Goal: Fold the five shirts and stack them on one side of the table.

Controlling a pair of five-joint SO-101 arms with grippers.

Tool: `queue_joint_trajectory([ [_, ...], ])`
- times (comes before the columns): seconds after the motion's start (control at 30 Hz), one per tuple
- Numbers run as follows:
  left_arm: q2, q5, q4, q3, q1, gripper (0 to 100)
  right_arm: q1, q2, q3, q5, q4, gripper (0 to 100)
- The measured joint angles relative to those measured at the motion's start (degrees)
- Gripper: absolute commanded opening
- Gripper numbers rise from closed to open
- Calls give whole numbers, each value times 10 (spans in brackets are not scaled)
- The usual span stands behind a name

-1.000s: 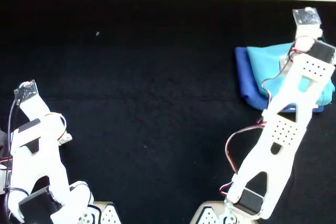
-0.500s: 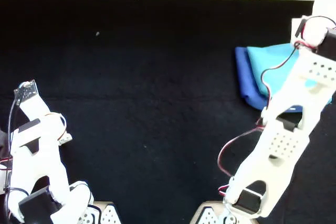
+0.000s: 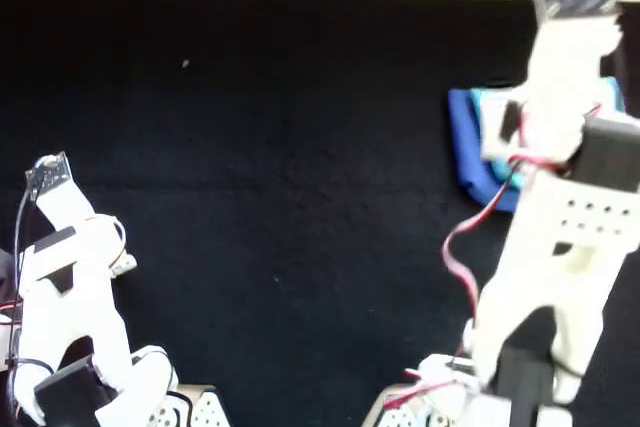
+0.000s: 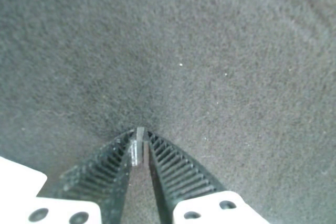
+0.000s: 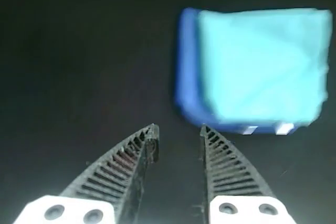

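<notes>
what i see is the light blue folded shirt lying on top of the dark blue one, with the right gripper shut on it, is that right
Not quite. The right gripper is open, not shut on it: the right wrist view shows its jaws standing apart with nothing between them, only the black table behind. The light blue folded shirt does lie on top of the dark blue one.

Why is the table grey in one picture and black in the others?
Left wrist view: close under the end effector, the cloth catches light and looks grey. Right wrist view: cloth nearly black, the folded shirts bright against it. High view: black cloth too, white arms bright.
</notes>
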Motion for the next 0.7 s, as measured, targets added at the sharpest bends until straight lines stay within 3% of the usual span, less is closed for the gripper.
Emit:
queue_joint_trajectory([
  [0.4,0,0,0,0,0,11,-27,-267,665,-19,-391,127],
  [0.7,0,0,0,0,1,11,-34,-324,964,-20,-594,126],
])
